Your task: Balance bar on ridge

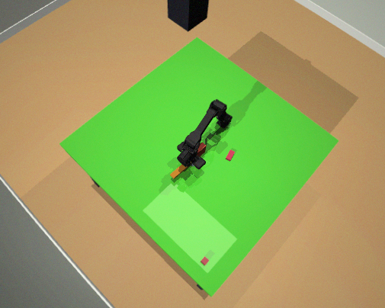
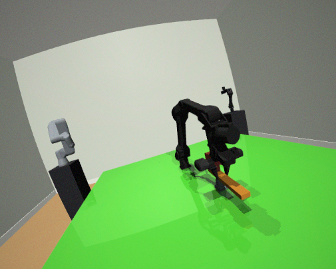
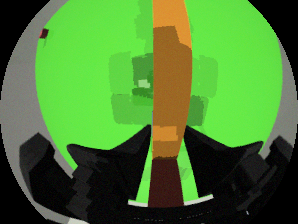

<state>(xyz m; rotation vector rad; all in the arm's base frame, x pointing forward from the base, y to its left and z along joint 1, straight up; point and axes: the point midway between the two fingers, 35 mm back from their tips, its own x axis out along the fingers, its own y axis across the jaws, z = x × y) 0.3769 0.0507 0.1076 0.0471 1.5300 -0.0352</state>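
Note:
The bar [image 1: 175, 174] [image 2: 242, 192] [image 3: 172, 75], orange on one half and red on the other, lies over the grey-blue ridge [image 2: 220, 188], which shows under it in the exterior view. The bar looks about level, and its orange end stands clear of the table, with its shadow apart below. My gripper [image 2: 223, 174] [image 3: 166, 128] points down with one finger on each side of the bar near its middle. The fingers stand slightly open, very close to the bar's sides. The contact between bar and ridge is mostly hidden by the fingers.
A small red block [image 1: 230, 155] lies on the green table [image 1: 139, 114] beside the arm. Another red block [image 1: 204, 261] is near the table's front corner, on a paler patch. Two pedestals with other arms stand beyond the table in the exterior view.

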